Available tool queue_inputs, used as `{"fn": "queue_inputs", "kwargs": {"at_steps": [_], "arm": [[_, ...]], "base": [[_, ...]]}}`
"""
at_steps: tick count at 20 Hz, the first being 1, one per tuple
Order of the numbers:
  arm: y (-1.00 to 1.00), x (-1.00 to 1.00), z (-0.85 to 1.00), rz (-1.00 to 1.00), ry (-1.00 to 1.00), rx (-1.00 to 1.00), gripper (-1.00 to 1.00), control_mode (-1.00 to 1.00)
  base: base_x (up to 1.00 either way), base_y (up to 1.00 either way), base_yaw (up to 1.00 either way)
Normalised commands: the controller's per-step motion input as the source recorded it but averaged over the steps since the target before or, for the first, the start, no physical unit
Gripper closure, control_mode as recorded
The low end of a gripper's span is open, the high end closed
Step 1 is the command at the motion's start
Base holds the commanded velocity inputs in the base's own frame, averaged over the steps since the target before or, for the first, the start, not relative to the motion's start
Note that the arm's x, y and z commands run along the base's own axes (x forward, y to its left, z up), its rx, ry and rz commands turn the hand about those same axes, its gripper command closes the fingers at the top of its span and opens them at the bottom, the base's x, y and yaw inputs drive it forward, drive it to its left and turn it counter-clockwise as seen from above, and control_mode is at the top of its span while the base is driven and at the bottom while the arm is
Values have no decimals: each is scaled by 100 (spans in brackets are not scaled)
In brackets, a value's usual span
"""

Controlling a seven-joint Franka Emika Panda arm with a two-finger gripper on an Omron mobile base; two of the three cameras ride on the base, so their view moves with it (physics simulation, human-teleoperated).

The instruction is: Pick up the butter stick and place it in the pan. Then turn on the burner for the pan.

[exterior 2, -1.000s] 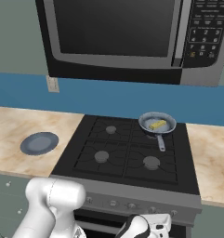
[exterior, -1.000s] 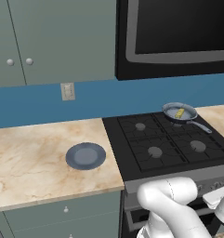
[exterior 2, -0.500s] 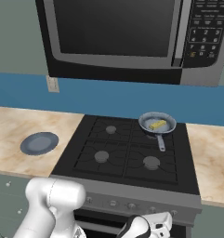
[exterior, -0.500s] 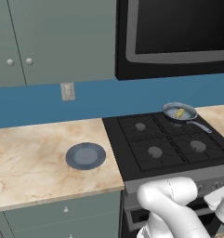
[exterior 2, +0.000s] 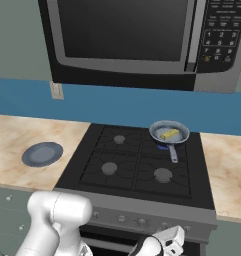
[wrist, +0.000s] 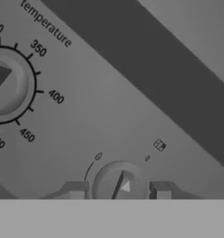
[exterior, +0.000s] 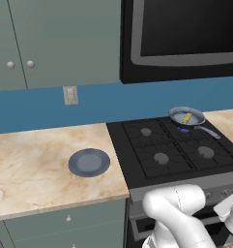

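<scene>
Burner lit under the pan
Blue flame now beneath the pan (exterior: 186,116) holding the butter stick (exterior: 186,117); fingers (wrist: 119,189) open around the knob (wrist: 119,183), task looks complete

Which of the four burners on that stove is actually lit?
The back right burner, the one under the pan holding the butter stick. A blue flame glows beneath it; the other three show bare grey caps.

A dark plate (exterior: 89,162) sits on the marble counter (exterior: 36,150), microwave (exterior 2: 142,40) above.
</scene>
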Motion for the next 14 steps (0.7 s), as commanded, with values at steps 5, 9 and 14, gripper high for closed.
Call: {"fn": "queue_inputs", "kwargs": {"at_steps": [5,9,14], "arm": [[0,-1,0,15,-5,-33,100,-100],[0,-1,0,13,-4,-32,100,-100],[0,-2,0,8,0,-23,100,-100]], "base": [[0,0,0],[0,0,0],[0,0,0]]}}
